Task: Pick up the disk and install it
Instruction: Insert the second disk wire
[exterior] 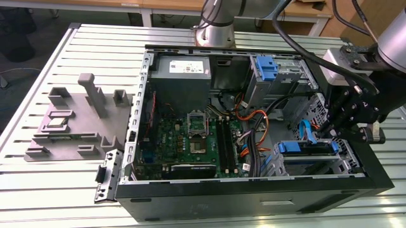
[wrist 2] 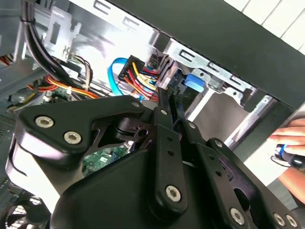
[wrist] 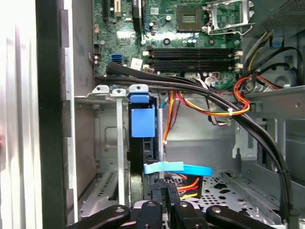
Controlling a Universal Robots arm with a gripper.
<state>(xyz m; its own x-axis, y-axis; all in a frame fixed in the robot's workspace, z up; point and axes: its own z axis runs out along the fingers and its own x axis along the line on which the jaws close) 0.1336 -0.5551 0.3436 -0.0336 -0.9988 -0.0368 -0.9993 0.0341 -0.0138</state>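
Note:
The disk (exterior: 307,148) sits in the lower drive bay at the front corner of the open computer case, on the exterior view's right. Its blue carrier faces up. In the first wrist view the disk (wrist: 143,125) stands on edge in the bay, with a blue tab at its end. My gripper (exterior: 326,133) hangs just above that bay, fingers pressed together and holding nothing. The gripper (wrist: 165,188) points almost straight down at the bay. In the second wrist view the gripper (wrist 2: 170,98) reaches toward the blue tab (wrist 2: 193,81).
A blue flat cable (wrist: 176,168) and orange-red wire bundles (wrist: 224,107) cross near the bay. The power supply (exterior: 180,69) and a second blue bracket (exterior: 266,66) sit at the case's far side. A grey fixture block (exterior: 76,118) lies outside. A person's hand (wrist 2: 290,138) rests beside the case.

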